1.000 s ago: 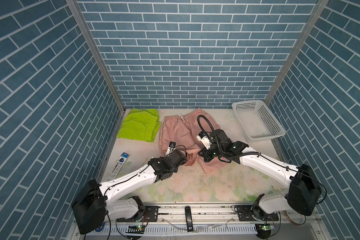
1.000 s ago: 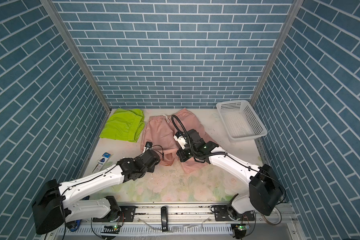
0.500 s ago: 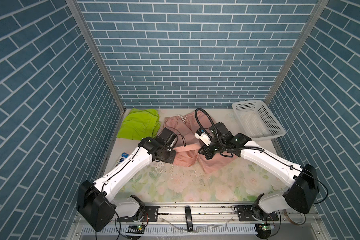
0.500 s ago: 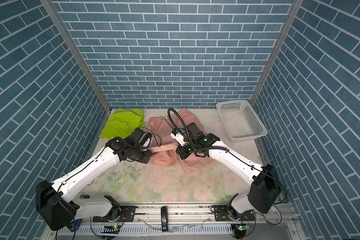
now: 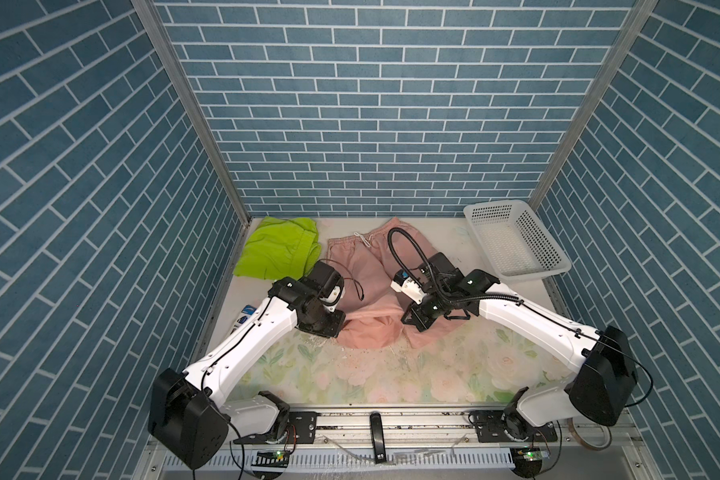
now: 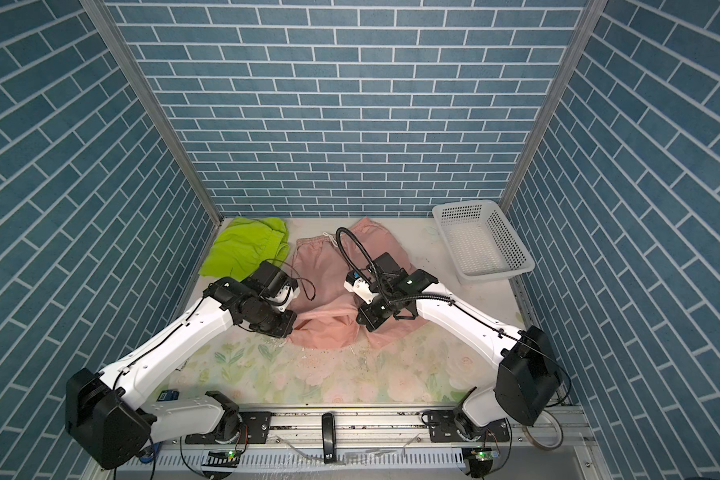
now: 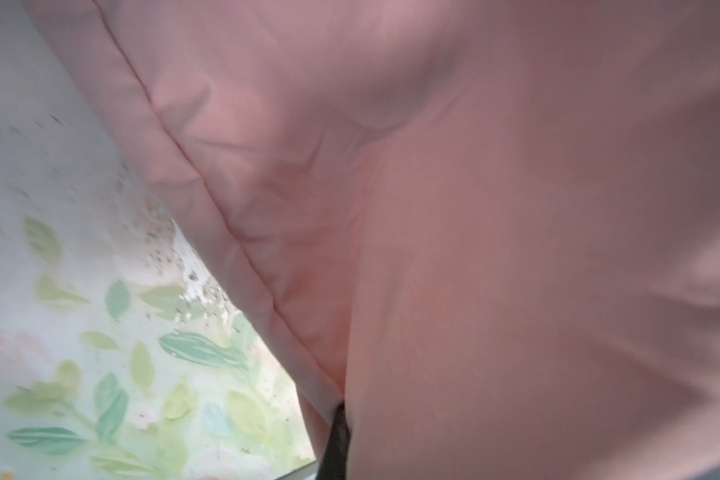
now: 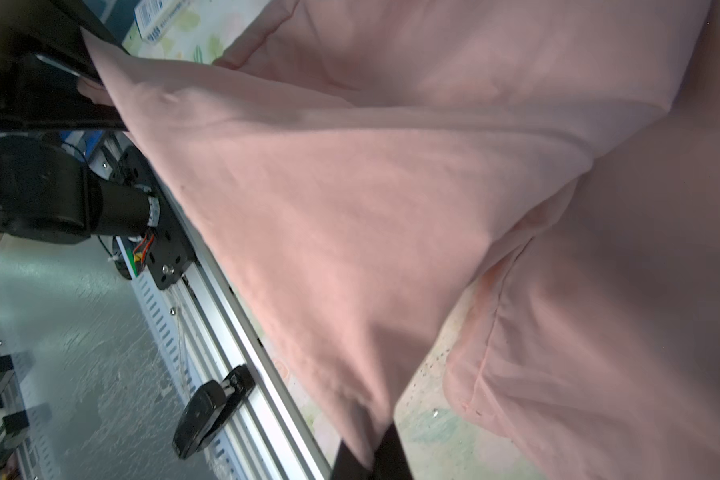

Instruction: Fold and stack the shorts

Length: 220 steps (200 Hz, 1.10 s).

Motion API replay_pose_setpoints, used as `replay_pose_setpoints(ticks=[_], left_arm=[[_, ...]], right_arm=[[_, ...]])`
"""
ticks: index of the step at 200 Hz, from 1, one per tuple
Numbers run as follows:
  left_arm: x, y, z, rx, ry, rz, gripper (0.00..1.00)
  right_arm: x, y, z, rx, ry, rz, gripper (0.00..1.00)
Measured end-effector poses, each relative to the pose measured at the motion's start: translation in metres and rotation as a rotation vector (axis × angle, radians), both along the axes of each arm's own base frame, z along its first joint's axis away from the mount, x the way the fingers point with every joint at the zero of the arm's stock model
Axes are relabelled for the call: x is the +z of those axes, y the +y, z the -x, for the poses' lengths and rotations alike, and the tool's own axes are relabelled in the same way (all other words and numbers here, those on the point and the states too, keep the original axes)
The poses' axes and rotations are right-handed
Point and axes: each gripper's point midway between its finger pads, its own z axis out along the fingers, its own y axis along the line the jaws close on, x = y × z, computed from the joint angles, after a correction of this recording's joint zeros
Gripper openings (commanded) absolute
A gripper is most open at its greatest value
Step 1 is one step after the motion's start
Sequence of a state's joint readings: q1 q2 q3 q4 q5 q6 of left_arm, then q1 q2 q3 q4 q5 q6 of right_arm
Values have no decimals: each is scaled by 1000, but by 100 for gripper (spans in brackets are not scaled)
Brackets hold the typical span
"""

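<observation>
Count: two pairs of thin, soft shorts on the floral-print tabletop point(image 5: 391, 374). The salmon pink shorts point(image 5: 362, 266), creased and with a white drawstring point(image 5: 365, 240), lie mid-tabletop toward the back wall, and the lime green shorts point(image 5: 275, 249) lie rumpled in the far left corner just beside them. Two claws, both clenched on pink cloth: the left claw point(image 5: 342, 325) and right claw point(image 5: 407, 323) each pinch the near edge, with a sagging fold strung between them. One rectangular white perforated plastic basket point(image 5: 495, 204) sits at the far right.
</observation>
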State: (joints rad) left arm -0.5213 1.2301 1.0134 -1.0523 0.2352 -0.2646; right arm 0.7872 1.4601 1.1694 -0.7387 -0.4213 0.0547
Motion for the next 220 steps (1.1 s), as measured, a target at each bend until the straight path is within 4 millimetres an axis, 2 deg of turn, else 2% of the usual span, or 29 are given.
replay_pose_setpoints(ticks=[5, 15, 19, 26, 30, 53, 57, 60, 82, 111, 119, 134, 145, 160, 172, 189, 204, 220], left_arm=[[-4, 3, 7, 18, 24, -2, 25], [-10, 9, 17, 42, 62, -15, 30], [-11, 11, 20, 50, 73, -21, 35], [-11, 15, 25, 59, 85, -36, 52], [-11, 17, 26, 75, 91, -42, 58], [-12, 24, 29, 107, 117, -72, 67], [-12, 24, 30, 114, 122, -77, 79], [-11, 25, 30, 110, 121, -79, 83], [4, 24, 24, 121, 95, -74, 87], [44, 13, 2, 106, -24, -11, 94], [52, 10, -2, 99, -49, 7, 100], [62, 9, -11, 91, -90, 14, 100], [66, 10, -22, 98, -120, -4, 100], [66, 14, -43, 127, -173, -37, 99], [62, 17, -60, 158, -210, -54, 94], [47, 18, -81, 209, -244, -34, 83], [26, 17, -87, 236, -241, -21, 73], [-2, 15, -86, 271, -200, -12, 59]], right_arm=[[-6, -4, 4, 1, 18, 20, 1], [-16, -12, 11, -3, 51, 54, 11], [-19, -15, 13, -6, 63, 66, 15], [-24, -21, 17, -12, 85, 91, 22], [-26, -23, 18, -8, 89, 101, 24], [-29, -31, 25, -9, 119, 137, 35], [-29, -32, 26, -9, 123, 142, 38], [-29, -33, 27, -9, 128, 146, 39], [-21, -35, 35, 3, 143, 127, 44], [10, -31, 44, 27, 114, 14, 47], [18, -30, 45, 32, 99, -12, 48], [23, -29, 43, 30, 73, -29, 46], [22, -29, 37, 9, 56, -21, 38], [17, -26, 24, -36, 26, -5, 32], [14, -19, 14, -62, 0, -7, 33], [10, -2, 1, -100, -51, -24, 33], [3, 13, -2, -111, -87, -31, 25], [-16, 24, -3, -124, -90, 1, 18]])
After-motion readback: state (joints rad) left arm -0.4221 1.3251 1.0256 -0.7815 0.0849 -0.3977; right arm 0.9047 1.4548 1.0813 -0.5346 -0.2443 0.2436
